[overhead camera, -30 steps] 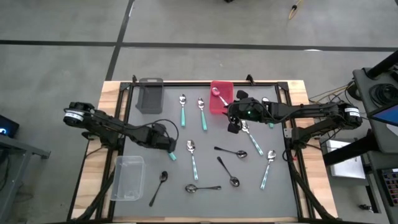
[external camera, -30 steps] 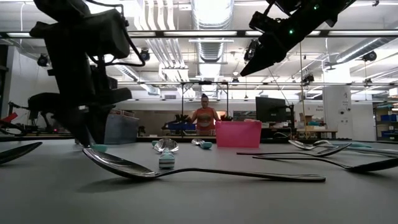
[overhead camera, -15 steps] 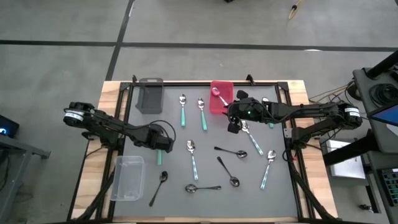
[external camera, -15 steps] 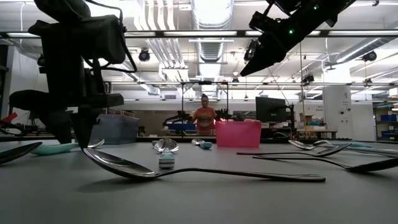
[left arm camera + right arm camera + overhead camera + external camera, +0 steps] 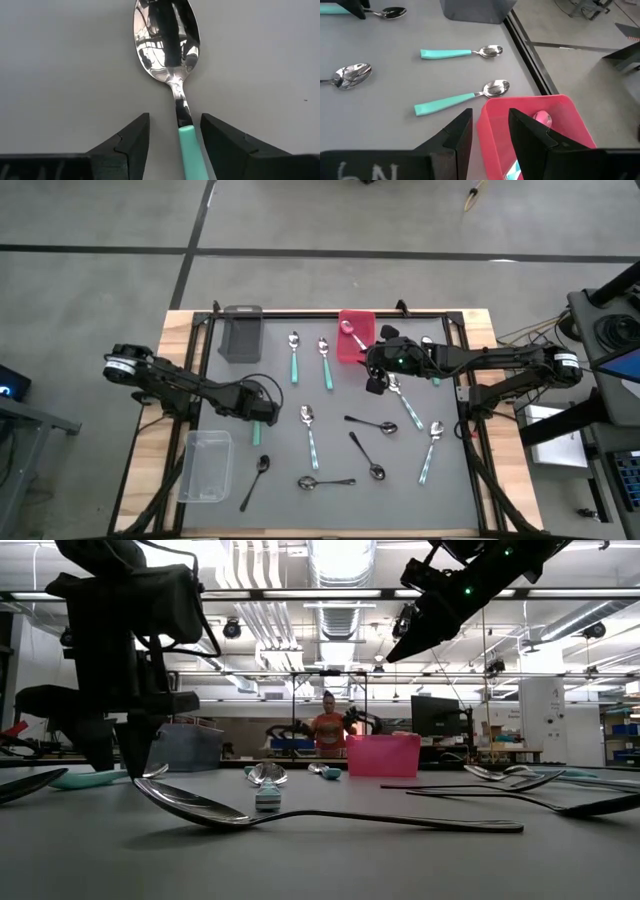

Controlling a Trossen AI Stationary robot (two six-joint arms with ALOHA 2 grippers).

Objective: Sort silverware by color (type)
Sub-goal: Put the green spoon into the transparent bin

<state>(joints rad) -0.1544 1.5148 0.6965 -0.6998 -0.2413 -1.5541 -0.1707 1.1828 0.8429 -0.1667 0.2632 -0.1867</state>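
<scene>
My left gripper [image 5: 174,122] is open, and its fingers stand on either side of a teal-handled spoon [image 5: 170,45] without touching it. That spoon lies flat on the grey mat, its teal handle [image 5: 85,778] on the table beside the left gripper [image 5: 118,755]. In the high view the left gripper [image 5: 262,418] hides most of it. My right gripper [image 5: 490,117] is open and empty, up over the near edge of the red bin [image 5: 535,120], which holds a spoon. More teal-handled spoons [image 5: 294,357] [image 5: 309,435] [image 5: 430,450] and dark spoons [image 5: 370,423] [image 5: 256,475] lie on the mat.
A grey bin [image 5: 240,332] stands at the mat's far left, the red bin [image 5: 355,335] at far centre, a clear bin [image 5: 205,465] near left. A dark spoon [image 5: 330,815] lies close to the low camera. A person [image 5: 328,730] stands in the room beyond.
My left gripper's fingers have spread further apart in the low view, and it has let go of the teal-handled spoon. The handle showed as a small teal tip under the part-open fingers. It now lies flat along the table beside them. The right arm has kept still.
</scene>
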